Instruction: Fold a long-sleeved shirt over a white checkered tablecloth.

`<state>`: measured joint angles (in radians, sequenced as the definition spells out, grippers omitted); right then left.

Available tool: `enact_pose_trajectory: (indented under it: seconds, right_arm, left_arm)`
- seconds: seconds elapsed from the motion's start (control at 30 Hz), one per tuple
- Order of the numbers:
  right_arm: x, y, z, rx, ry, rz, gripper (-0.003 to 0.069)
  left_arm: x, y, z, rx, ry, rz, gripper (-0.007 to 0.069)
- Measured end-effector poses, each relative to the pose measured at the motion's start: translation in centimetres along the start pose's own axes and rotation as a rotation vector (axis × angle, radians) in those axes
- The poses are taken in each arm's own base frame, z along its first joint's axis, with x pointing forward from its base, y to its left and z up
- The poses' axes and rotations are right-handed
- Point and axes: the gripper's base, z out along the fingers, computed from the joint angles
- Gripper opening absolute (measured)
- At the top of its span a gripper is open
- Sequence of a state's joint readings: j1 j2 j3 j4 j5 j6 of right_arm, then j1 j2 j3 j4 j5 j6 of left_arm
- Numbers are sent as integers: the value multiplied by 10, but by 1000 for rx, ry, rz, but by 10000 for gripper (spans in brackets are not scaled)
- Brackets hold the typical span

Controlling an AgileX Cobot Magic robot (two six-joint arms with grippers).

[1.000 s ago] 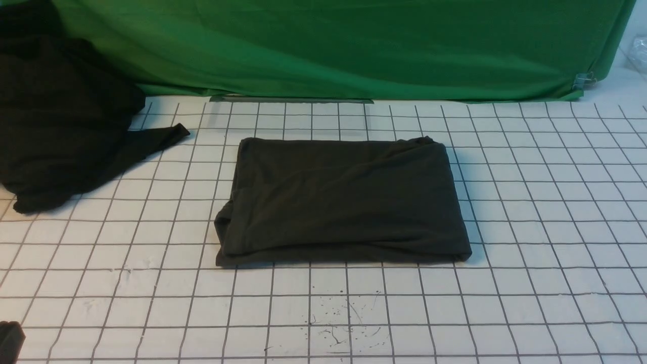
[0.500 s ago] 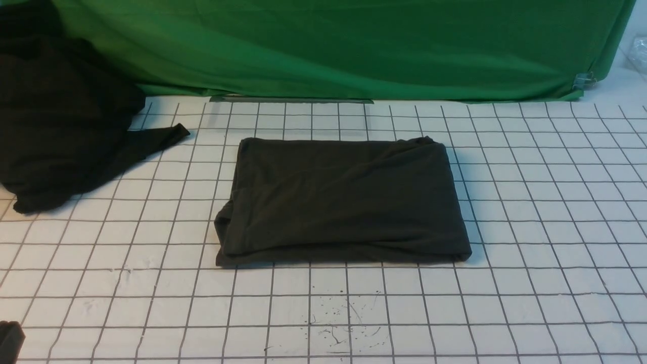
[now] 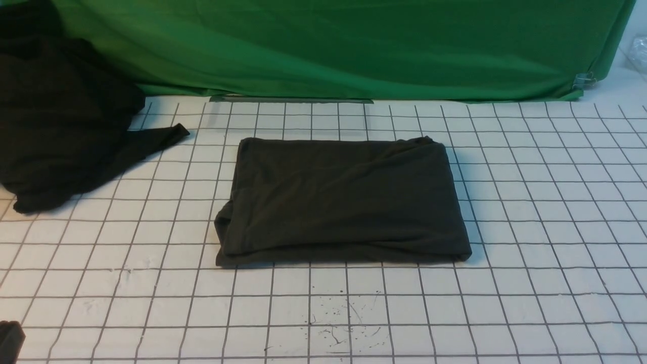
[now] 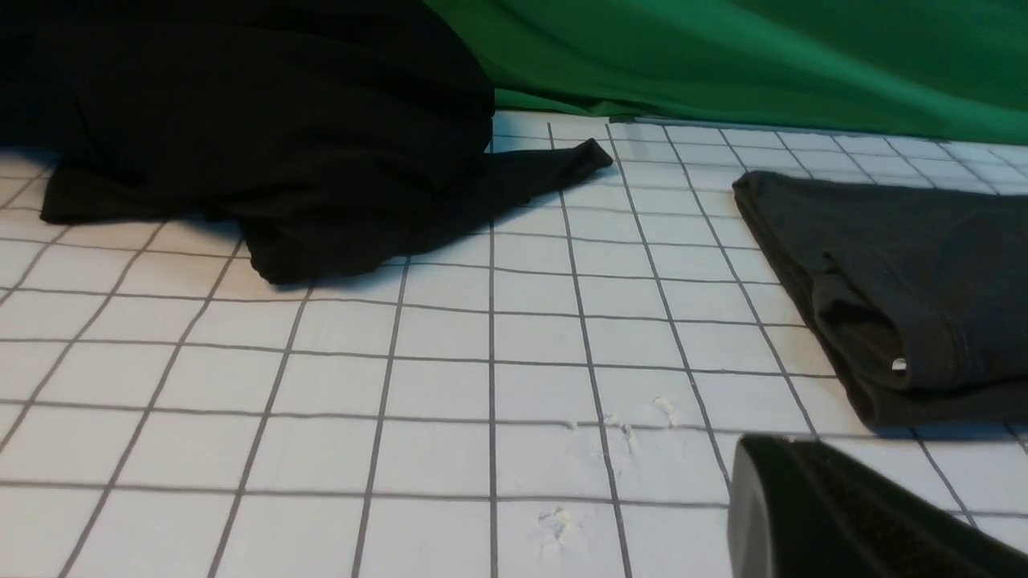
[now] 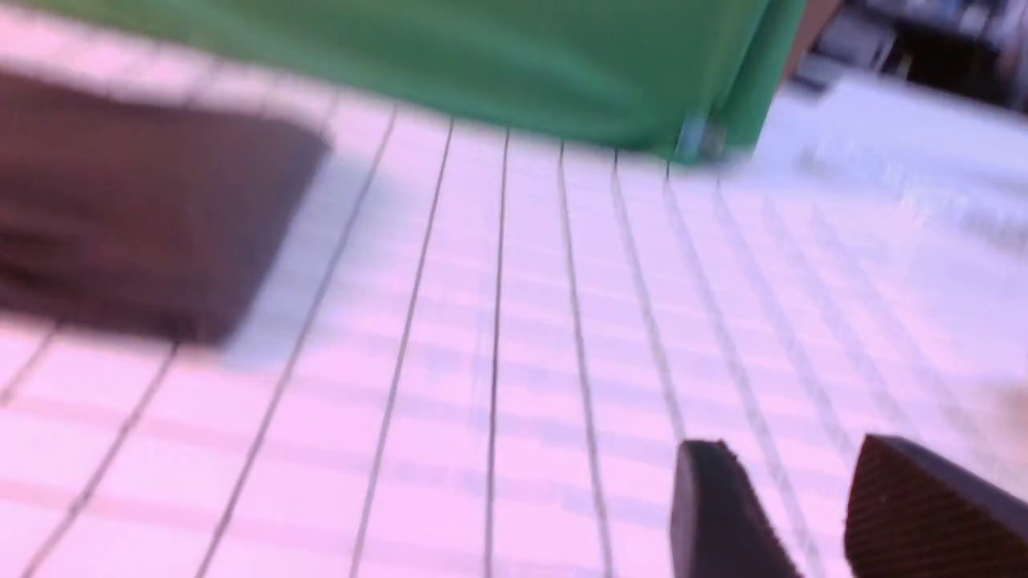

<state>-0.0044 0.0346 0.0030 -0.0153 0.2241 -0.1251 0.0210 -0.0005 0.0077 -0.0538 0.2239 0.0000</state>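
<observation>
1. The right gripper (image 5: 783, 514) shows only in its own wrist view, which is blurred. Its two dark fingers (image 5: 715, 514) stand apart with a clear gap of bare cloth between them, and nothing is held.
2. Those fingers hang above the tablecloth (image 5: 498, 385); whether they touch it cannot be told.
3. The left gripper (image 4: 835, 514) shows in its wrist view as one dark, rounded shape low over the tablecloth (image 4: 450, 369). No gap can be made out there; the fingers are together and hold nothing.
4. In the front view a small dark piece at the 8 o'clock corner (image 3: 10, 341) is the only part of the left arm in sight; the right arm is out of that view.
5. The shirt (image 3: 341, 199) lies folded into a flat rectangle at the centre of the tablecloth (image 3: 546, 242), with no gripper touching it.
6. In the left wrist view the shirt (image 4: 907, 281) lies just beyond the gripper, its rolled edge facing the camera with a tiny white speck on it.
7. In the right wrist view the shirt (image 5: 136, 209) is a dark blur, well apart from the fingers.
8. A black garment (image 3: 60, 116) is heaped at 10 o'clock, one strip reaching out towards the shirt without touching it.
9. A green cloth (image 3: 343, 45) hangs along the 12 o'clock edge.
10. Faint dark scuffs (image 3: 338, 323) mark the tablecloth at 6 o'clock.
</observation>
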Motion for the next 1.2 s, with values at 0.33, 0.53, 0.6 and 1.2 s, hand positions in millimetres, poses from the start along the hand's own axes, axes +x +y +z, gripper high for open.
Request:
enact_pose_trajectory:
  seconds: [0.33, 0.53, 0.6, 1.2]
  right_arm:
    - [1, 0, -2, 6, -10, 10, 241]
    - [1, 0, -2, 6, -10, 10, 241]
    - [1, 0, -2, 6, -10, 10, 241]
    - [2, 0, -2, 6, -9, 11, 241]
  left_arm:
    - [0, 0, 0, 0, -2, 0, 3]
    - [0, 0, 0, 0, -2, 0, 3]
    - [0, 0, 0, 0, -2, 0, 3]
    - [0, 0, 0, 0, -2, 0, 3]
